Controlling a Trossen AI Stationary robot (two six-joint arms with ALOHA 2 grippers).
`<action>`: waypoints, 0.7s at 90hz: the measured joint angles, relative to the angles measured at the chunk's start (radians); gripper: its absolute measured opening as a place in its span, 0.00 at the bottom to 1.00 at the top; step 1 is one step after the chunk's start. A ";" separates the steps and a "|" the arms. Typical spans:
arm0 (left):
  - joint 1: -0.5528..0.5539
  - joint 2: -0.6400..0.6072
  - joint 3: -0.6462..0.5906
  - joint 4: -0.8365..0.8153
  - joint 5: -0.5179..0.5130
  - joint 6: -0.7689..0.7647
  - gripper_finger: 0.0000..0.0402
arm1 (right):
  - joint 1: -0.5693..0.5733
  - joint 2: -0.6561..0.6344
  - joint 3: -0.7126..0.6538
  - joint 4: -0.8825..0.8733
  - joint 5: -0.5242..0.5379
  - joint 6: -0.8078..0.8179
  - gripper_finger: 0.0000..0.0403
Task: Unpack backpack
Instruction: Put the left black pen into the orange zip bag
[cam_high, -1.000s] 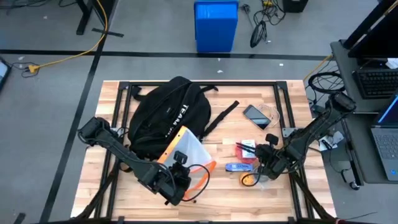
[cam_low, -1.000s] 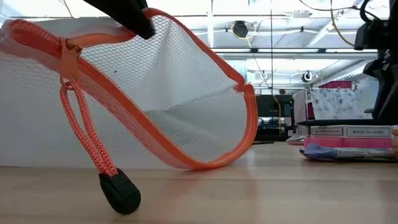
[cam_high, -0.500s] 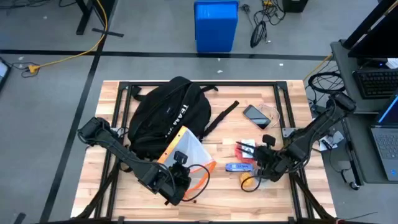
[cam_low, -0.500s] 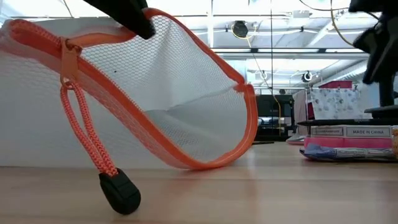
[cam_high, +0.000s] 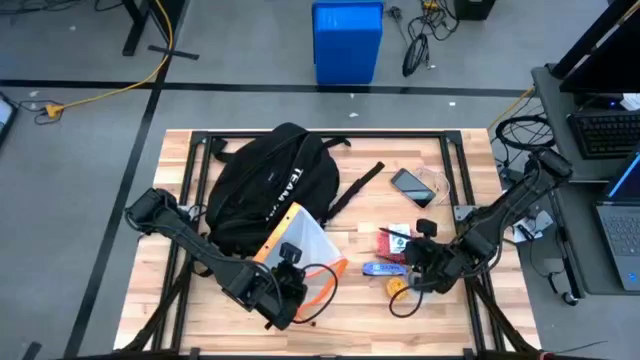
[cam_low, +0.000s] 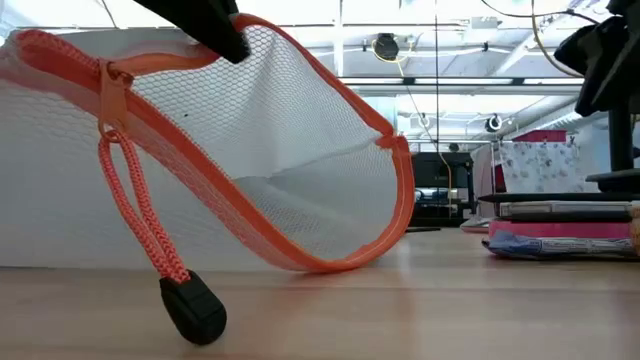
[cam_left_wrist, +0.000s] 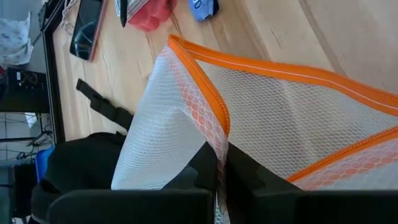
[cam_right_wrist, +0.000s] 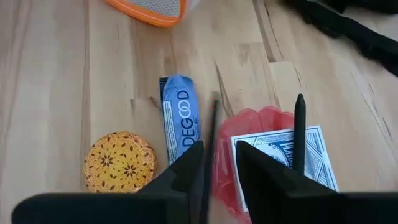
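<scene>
Left pincer (cam_left_wrist: 221, 180) clamps one mesh pouch (cam_high: 300, 240); right pincer (cam_right_wrist: 217, 165) parted; one backpack (cam_high: 265, 185).

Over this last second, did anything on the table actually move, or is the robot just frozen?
Only the right gripper and a black pen moved: the gripper slid slightly toward the left arm's side, over the card deck beside the blue packet and the round yellow tin. The left gripper stayed shut on the orange mesh pouch. The backpack and phone stayed put.
</scene>
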 joint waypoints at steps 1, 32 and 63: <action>0.000 0.000 0.000 0.000 0.000 0.000 0.00 | 0.000 0.000 0.000 0.000 0.000 0.000 0.20; 0.000 0.000 0.000 0.000 0.000 -0.002 0.00 | 0.000 0.000 0.000 0.000 -0.002 0.016 0.20; 0.000 0.000 0.000 0.005 0.009 -0.002 0.00 | 0.011 0.000 -0.001 0.006 -0.012 0.102 0.20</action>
